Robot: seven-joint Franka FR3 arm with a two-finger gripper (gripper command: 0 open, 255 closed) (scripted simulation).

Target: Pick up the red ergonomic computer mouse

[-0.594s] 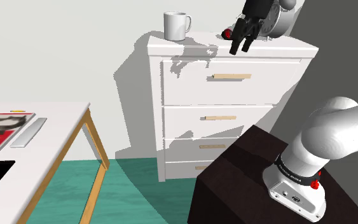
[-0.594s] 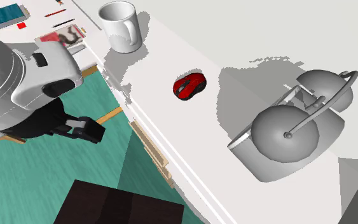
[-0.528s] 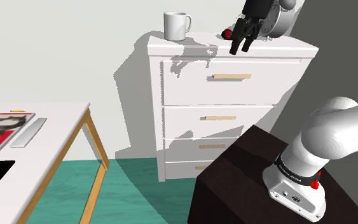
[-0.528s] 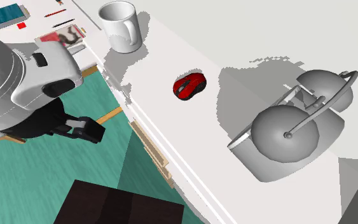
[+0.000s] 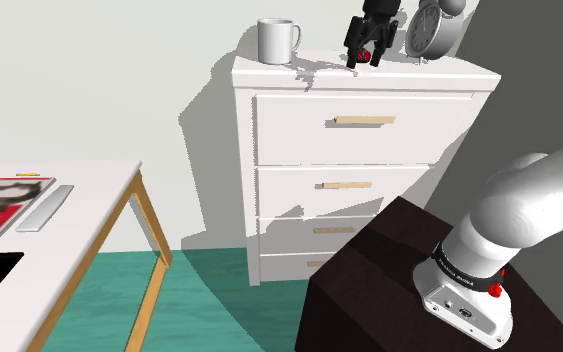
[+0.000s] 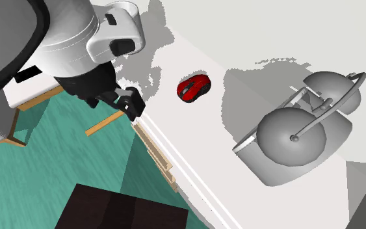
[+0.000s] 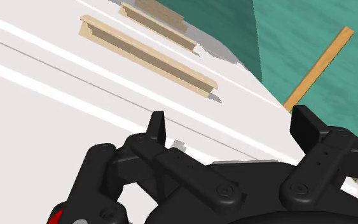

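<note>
- The red rounded computer mouse (image 6: 194, 87) is lying on the white dresser (image 5: 409, 150), between a white mug (image 5: 276, 41) and a grey twin-bell alarm clock (image 6: 292, 133).
- I'm holding my black pincer (image 7: 231, 124) spread by the dresser's front edge.

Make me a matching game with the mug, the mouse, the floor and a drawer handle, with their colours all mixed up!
Things:
1. mug
2. mouse
3. floor
4. drawer handle

Colours:
A. red
B. tan
C. white
D. teal

Right pairs: 1-C, 2-A, 3-D, 4-B.
</note>
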